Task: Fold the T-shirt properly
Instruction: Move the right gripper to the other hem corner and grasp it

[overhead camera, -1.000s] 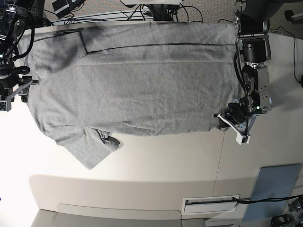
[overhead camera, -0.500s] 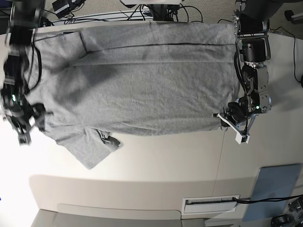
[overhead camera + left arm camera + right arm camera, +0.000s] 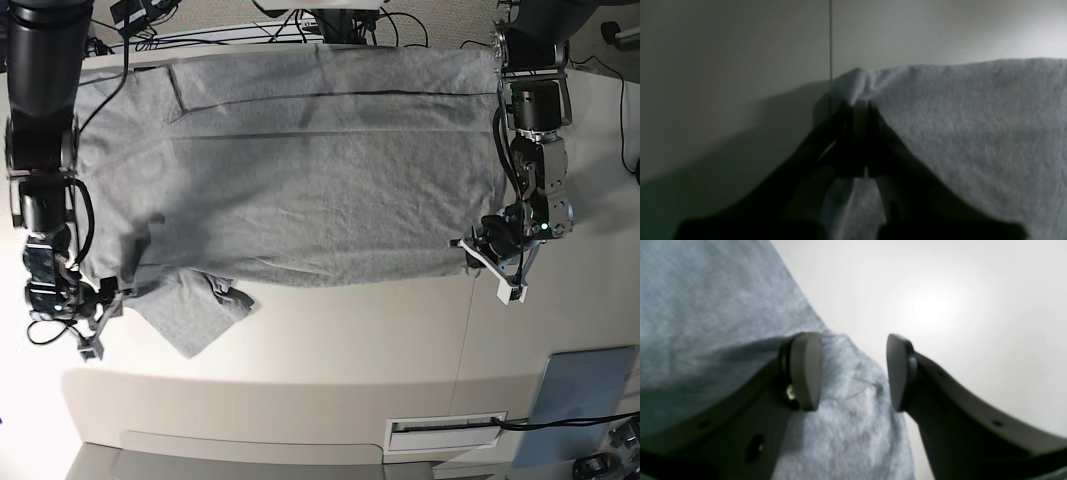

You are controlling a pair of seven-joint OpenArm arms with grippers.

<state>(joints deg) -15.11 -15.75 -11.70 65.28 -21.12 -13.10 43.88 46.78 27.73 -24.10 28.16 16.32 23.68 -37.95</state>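
The grey T-shirt lies spread flat across the table, one sleeve pointing toward the near edge at the left. My left gripper sits at the shirt's near right corner. In the left wrist view this gripper is shut on a raised pinch of the T-shirt. My right gripper is at the shirt's left side beside the sleeve. In the right wrist view that gripper stands open, with the T-shirt edge lying between its pads.
A blue-grey flat panel lies at the near right corner, and a white slotted plate sits left of it. Cables run along the far edge. A seam crosses the tabletop near my left gripper.
My right arm has swung from the shirt's far-left side down to its near-left edge beside the sleeve. My left gripper has stayed put at the corner, closing on the cloth.
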